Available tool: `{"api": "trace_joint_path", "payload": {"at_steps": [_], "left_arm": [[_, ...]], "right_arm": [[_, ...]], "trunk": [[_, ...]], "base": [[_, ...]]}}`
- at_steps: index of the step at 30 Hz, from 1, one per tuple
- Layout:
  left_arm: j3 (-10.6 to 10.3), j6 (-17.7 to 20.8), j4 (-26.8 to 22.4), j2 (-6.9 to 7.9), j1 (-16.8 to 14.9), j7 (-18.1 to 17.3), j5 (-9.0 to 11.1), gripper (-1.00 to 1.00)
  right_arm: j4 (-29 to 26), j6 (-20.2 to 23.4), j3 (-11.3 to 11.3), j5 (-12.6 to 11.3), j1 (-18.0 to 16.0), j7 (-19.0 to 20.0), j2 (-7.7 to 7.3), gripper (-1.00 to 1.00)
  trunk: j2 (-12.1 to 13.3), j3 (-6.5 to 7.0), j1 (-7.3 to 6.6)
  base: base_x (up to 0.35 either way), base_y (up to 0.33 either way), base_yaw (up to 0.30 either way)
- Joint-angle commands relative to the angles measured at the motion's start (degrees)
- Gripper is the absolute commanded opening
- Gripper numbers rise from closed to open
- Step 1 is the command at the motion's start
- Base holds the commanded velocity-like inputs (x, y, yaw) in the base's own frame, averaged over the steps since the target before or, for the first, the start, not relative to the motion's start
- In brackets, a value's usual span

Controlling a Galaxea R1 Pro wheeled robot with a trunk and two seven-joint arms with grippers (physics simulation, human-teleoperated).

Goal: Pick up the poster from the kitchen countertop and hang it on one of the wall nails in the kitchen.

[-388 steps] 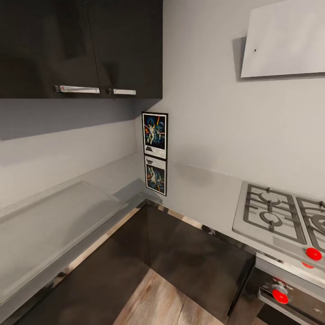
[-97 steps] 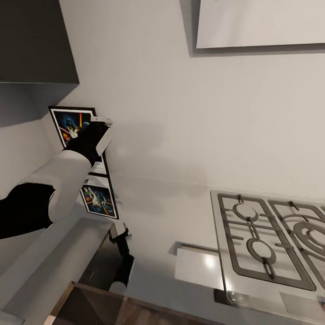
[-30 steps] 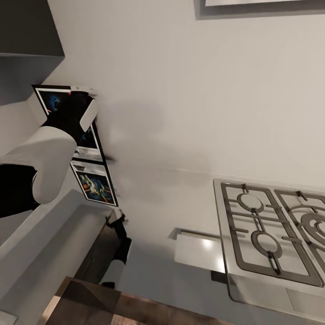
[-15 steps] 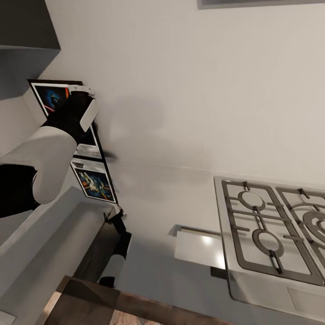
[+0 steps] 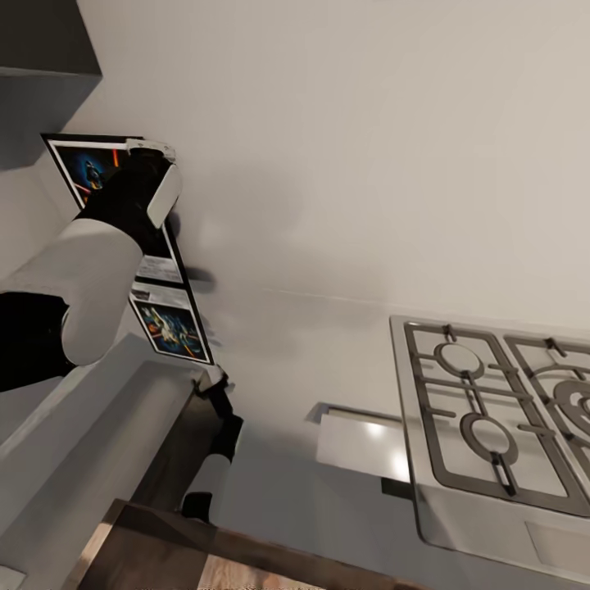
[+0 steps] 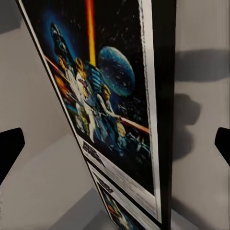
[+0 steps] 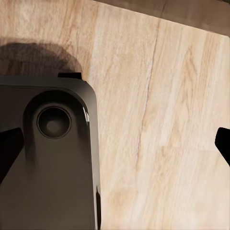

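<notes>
In the upper left of the frame, the left hand [image 5: 149, 149] reaches up to the top of the poster [image 5: 166, 328], which stands against the wall on the pale surface [image 5: 311, 369], its fingers spread wide, likely to grab it.

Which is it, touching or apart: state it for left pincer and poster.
Apart. The left wrist view shows the left pincer open, fingertips flanking the poster, grey wall visible between each and its frame.
</notes>
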Motion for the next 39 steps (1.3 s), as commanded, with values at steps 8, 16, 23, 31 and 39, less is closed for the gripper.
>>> {"api": "trace_joint_path", "payload": {"at_steps": [8,16,23,31,39], "left_arm": [[-0.5,1.3,-0.2,-0.07,-0.6,0.5,0.6,1.00],[-0.4,1.3,-0.3,-0.02,-0.6,0.6,0.6,1.00],[-0.4,1.4,-1.9,-0.04,-0.6,0.6,0.6,1.00],[-0.4,1.5,-3.0,-0.01,-0.6,0.7,0.6,1.00],[-0.4,1.6,-3.1,0.01,-0.7,0.7,0.6,1.00]], "right_arm": [[0.2,-0.4,0.0,0.0,-0.1,-0.1,0.00,1.00],[0.2,-0.4,0.0,0.0,-0.1,-0.1,0.00,1.00],[0.2,-0.4,0.0,0.0,-0.1,-0.1,0.00,1.00],[0.2,-0.4,0.0,0.0,-0.1,-0.1,0.00,1.00],[0.2,-0.3,0.0,0.0,-0.1,-0.1,0.00,1.00]], "trunk": [[0.0,-0.79,0.00],[0.0,-1.53,0.00],[0.0,-2.17,0.00],[0.0,-2.91,0.00],[0.0,-3.65,0.00]], "base": [[0.000,0.000,0.000],[0.000,0.000,0.000],[0.000,0.000,0.000],[0.000,0.000,0.000],[0.000,0.000,0.000]]}}
